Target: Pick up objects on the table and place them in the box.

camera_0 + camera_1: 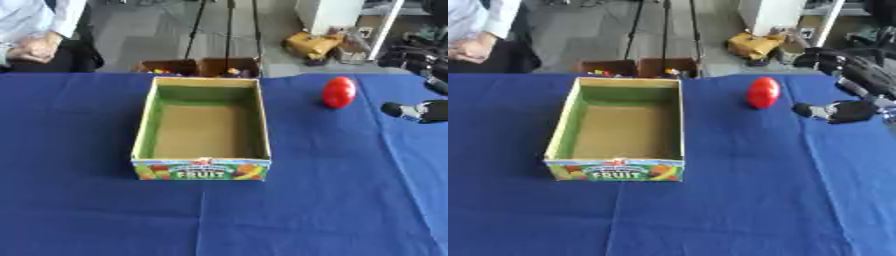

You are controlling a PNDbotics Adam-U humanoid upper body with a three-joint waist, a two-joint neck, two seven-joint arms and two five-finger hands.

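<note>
The red egg-shaped object [763, 92] stands upright on the blue tablecloth [710, 210], to the right of the open fruit box [616, 169] and level with its far end. The right hand [837, 111] is nearer, just right of the object and a little toward the robot, apart from it; I cannot tell how its fingers are set. No left hand shows.

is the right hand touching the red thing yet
Apart. The right eye view shows a strip of blue cloth between the right hand and the red egg-shaped object, which stands to the right of the box.
</note>
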